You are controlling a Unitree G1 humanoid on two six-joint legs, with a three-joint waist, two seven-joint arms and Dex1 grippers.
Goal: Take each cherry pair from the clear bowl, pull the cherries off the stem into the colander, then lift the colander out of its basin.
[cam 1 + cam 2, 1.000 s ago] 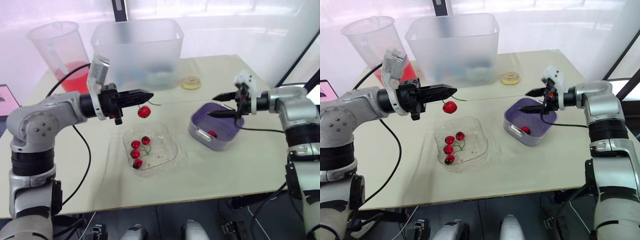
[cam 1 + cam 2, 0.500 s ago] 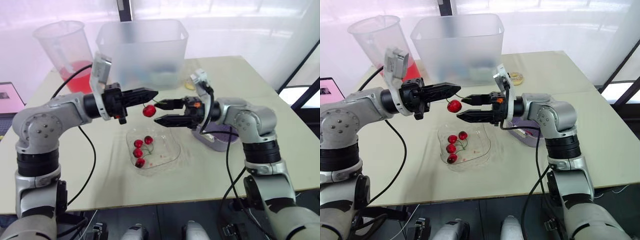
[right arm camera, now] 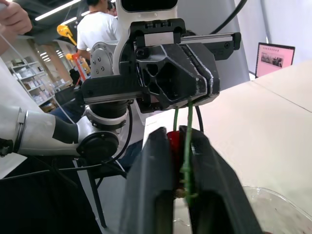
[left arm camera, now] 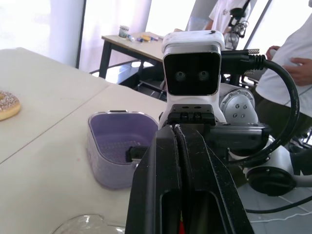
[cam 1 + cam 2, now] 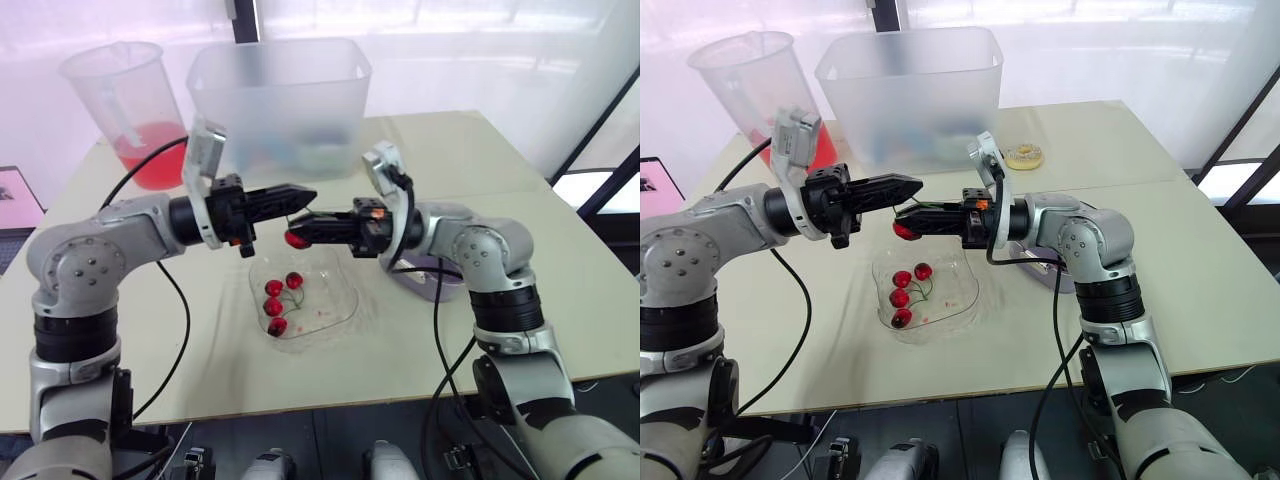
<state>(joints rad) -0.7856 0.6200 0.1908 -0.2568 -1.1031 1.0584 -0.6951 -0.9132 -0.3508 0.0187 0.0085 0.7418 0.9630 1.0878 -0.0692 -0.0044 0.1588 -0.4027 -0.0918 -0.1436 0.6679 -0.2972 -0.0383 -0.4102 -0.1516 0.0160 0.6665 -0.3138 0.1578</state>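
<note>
One cherry [image 5: 295, 238] hangs in the air above the back rim of the bowl [image 5: 345, 300], between the two grippers. The left gripper [image 5: 310, 194] is pinched tight on the top of the green stem [image 3: 187, 146]. The right gripper [image 5: 292, 233] meets it from the opposite side just below, its fingers clamped on the cherry and the lower stem. No second cherry hangs on this stem.

Four cherries [image 5: 273, 288] lie in the bowl, joined by stems, toward its left half. The bowl sits mid-worktop, nearer the front edge.

One purple colander [image 4: 112, 165] stands to the right of the bowl, partly behind the right forearm; its basin cannot be told apart from it.

Along the back edge stand one jug [image 5: 125, 100] of red liquid at the left corner, one large frosted bin [image 5: 280, 100] in the middle, and one doughnut [image 5: 1021, 155] just right of the bin.

Bare worktop [image 5: 480, 150] lies at the back right corner, along the front edge and left of the bowl.
</note>
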